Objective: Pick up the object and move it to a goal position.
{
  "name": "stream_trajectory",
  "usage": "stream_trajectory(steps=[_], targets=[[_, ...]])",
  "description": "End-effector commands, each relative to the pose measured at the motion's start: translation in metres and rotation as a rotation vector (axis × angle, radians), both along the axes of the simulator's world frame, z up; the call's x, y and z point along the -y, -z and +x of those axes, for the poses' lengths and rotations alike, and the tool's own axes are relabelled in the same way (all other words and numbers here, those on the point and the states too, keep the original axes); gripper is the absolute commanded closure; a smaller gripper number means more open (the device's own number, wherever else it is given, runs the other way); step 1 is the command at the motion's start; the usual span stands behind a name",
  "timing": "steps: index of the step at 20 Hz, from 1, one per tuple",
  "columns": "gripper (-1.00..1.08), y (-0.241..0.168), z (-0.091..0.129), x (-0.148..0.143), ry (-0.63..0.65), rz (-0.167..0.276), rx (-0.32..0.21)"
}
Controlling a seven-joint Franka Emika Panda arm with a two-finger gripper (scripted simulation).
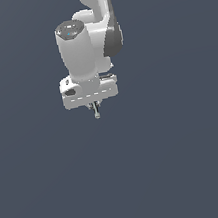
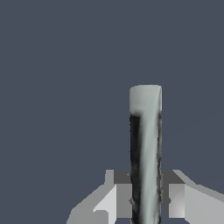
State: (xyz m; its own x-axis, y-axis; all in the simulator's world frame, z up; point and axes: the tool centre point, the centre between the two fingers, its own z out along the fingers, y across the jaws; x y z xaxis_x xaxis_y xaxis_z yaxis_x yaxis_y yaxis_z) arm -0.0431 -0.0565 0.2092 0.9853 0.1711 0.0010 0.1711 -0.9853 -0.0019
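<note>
Between its fingers the gripper (image 2: 146, 199) clamps the rod (image 2: 145, 148); carry it steadily toward the goal, keeping the squeeze constant.

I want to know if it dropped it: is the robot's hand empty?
No, in the wrist view the gripper has its two fingers closed on the sides of the thin grey-green rod.

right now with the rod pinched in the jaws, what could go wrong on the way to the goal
1. The rod is far thinner than the gripper, and only its lower part sits between the fingers, so it could pivot or slip during a fast move.
2. Most of its length sticks out beyond the jaws, so that free end might strike the surface first when lowered.
</note>
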Motion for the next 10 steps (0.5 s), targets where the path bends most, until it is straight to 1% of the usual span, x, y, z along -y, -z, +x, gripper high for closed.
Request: stream_trajectory(steps=[1, 10], targets=[[1.08, -0.025, 0.005, 0.014, -0.001, 0.000, -0.001], [1.08, -0.108, 0.027, 0.060, -0.001, 0.000, -0.001]])
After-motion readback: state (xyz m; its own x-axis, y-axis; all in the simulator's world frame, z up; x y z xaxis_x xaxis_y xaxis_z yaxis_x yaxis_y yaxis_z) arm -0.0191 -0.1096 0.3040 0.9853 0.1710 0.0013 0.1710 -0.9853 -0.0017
